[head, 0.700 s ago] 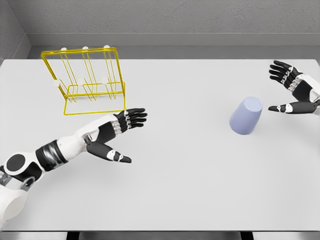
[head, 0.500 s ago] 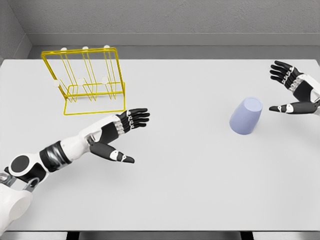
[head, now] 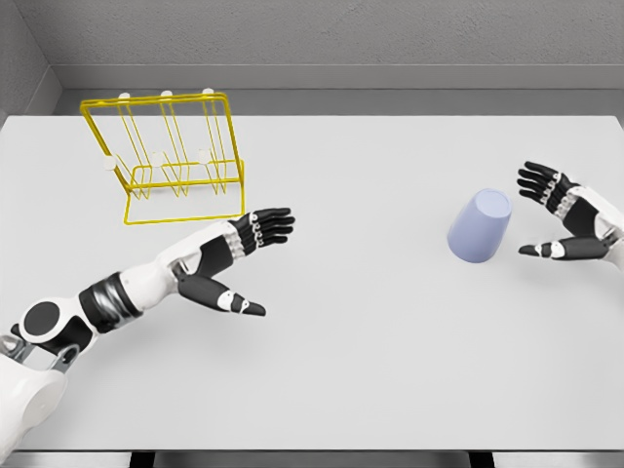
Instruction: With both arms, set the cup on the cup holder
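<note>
Dropping lower, the open right robot hand (head: pixel 564 216) is just beside the cup (head: pixel 480 226), reaching to grasp; next, close around it.

Lavender cup (head: pixel 480 226) lies tilted at table's right; yellow wire cup holder (head: pixel 174 156) stands far left.

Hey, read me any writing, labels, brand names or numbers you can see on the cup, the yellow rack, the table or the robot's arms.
None: no text, numbers or signs anywhere.
The cup is plain lavender.
The cup holder is bare yellow wire.
The table is plain white.
The left hand and right hand carry no markings.
</note>
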